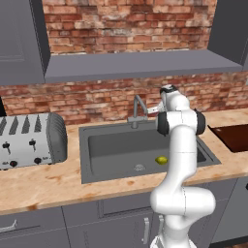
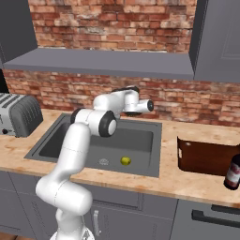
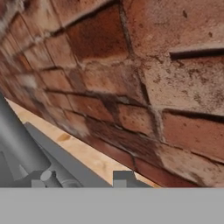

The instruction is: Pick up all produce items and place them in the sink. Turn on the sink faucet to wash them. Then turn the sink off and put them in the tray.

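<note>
Small round yellow-green lime-like fruit point(image 1: 161, 160) on the floor of the large dark grey recessed sink basin point(image 1: 111, 145), just beside its round drain, slim grey angular faucet point(image 1: 137, 110) upright at the basin's back rim, shallow dark reddish-brown tray point(image 1: 232, 136) right of the basin

No text, label or number can be read anywhere.

Your bench point(image 1: 53, 186) is light wood with the sink point(image 1: 97, 172) sunk into its middle. On it you have a toaster point(image 1: 31, 140) far left, and the tray point(image 2: 206, 159) and a bottle point(image 2: 233, 172) on the right.
</note>
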